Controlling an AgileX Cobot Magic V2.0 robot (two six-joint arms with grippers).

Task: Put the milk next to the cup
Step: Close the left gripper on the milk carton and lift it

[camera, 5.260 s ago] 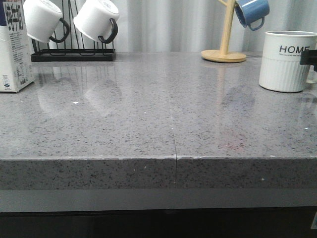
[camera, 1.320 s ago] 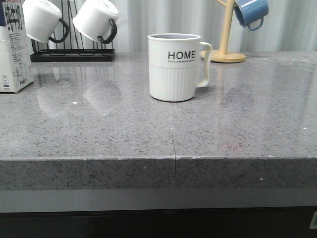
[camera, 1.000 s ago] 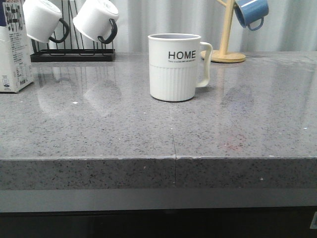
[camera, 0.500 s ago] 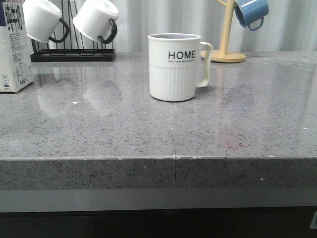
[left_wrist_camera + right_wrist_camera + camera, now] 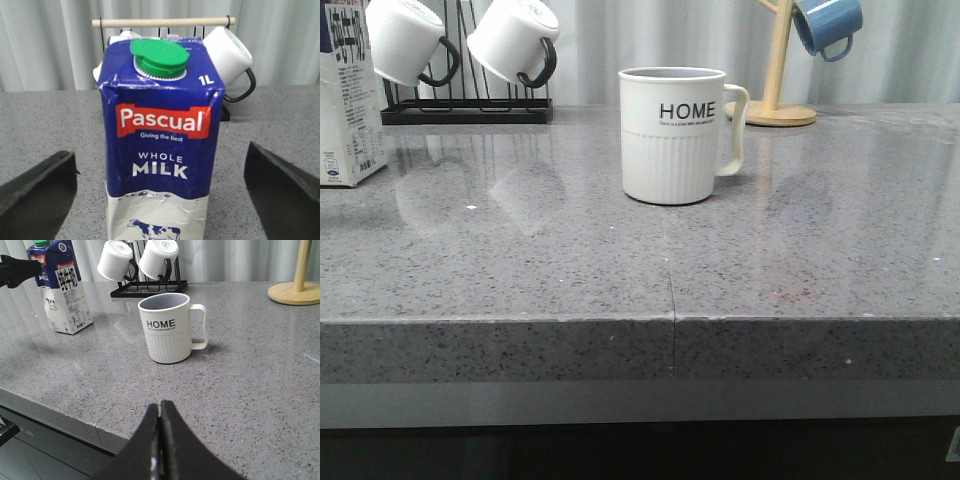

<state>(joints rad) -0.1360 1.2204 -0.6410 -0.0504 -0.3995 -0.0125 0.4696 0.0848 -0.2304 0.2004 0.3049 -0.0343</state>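
The milk (image 5: 160, 150) is a carton with a dark blue top, a green cap and a white lower part. It stands upright at the far left of the counter in the front view (image 5: 350, 100). My left gripper (image 5: 159, 165) is open wide. One finger (image 5: 37, 195) shows on each side of the carton, apart from it. The cup (image 5: 672, 135), a white ribbed "HOME" mug, stands in the middle of the counter. My right gripper (image 5: 160, 407) is shut and empty, raised well over the front edge, short of the cup (image 5: 167, 335). No gripper shows in the front view.
A black rack (image 5: 465, 110) with two white, black-handled mugs stands at the back left, behind the milk. A wooden stand (image 5: 775, 70) with a blue mug (image 5: 828, 25) stands at the back right. The counter's front edge (image 5: 670, 345) runs across the front view.
Earlier the cup stood at the far right with a black gripper part beside it; it now stands in the middle. Both my grippers have moved since.
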